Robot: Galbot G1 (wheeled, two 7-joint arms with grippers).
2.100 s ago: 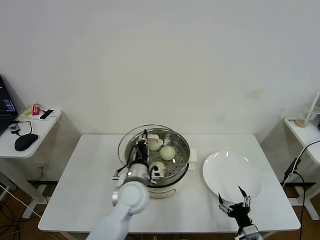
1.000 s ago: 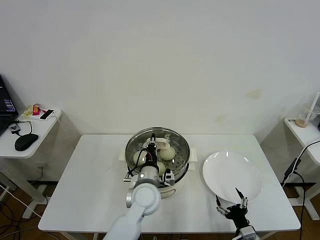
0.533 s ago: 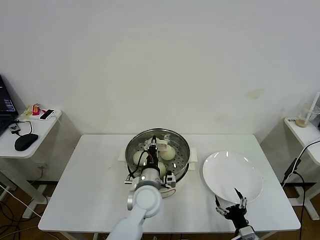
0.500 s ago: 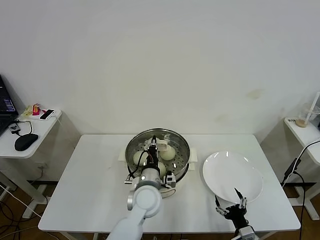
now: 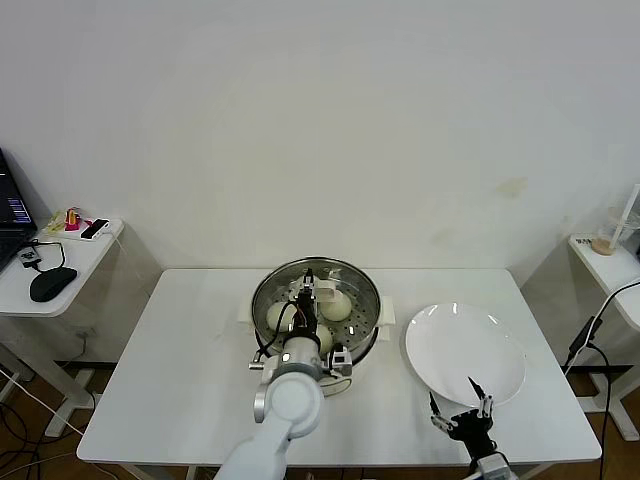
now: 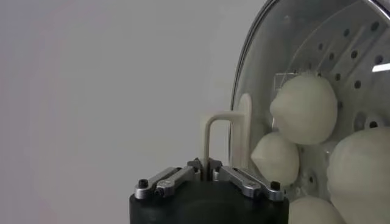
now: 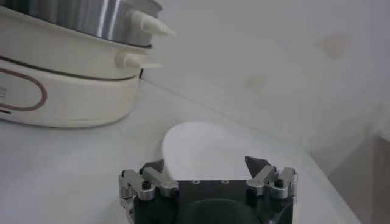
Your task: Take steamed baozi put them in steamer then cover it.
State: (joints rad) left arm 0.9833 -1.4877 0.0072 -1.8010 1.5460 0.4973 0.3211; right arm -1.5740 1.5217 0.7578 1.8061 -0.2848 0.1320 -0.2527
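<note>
The buns [image 5: 336,306] sit inside the steamer [image 5: 262,300], in the middle of the white table [image 5: 180,370]. The glass lid [image 5: 350,275] lies over the pot, and the buns show through it. The left gripper [image 5: 311,291] is above the pot, pinched shut on the lid's cream handle [image 5: 324,291].

The left wrist view comes in close. There the gripper [image 6: 206,163] squeezes the thin handle [image 6: 224,131], and four buns [image 6: 304,109] show on the tray with holes [image 6: 359,52]. The head view shows fewer buns, since the arm hides some.

The right gripper [image 5: 461,408] waits low at the near edge of the table, just in front of the white plate [image 5: 465,350]. Its fingers are spread wide with nothing between them. The right wrist view shows the gripper [image 7: 208,165], the plate [image 7: 213,146] and the steamer's cream base [image 7: 67,79] from the side.

The wall behind is plain white. A small side table [image 5: 70,255] stands to the left with a black mouse [image 5: 52,283] on it.
</note>
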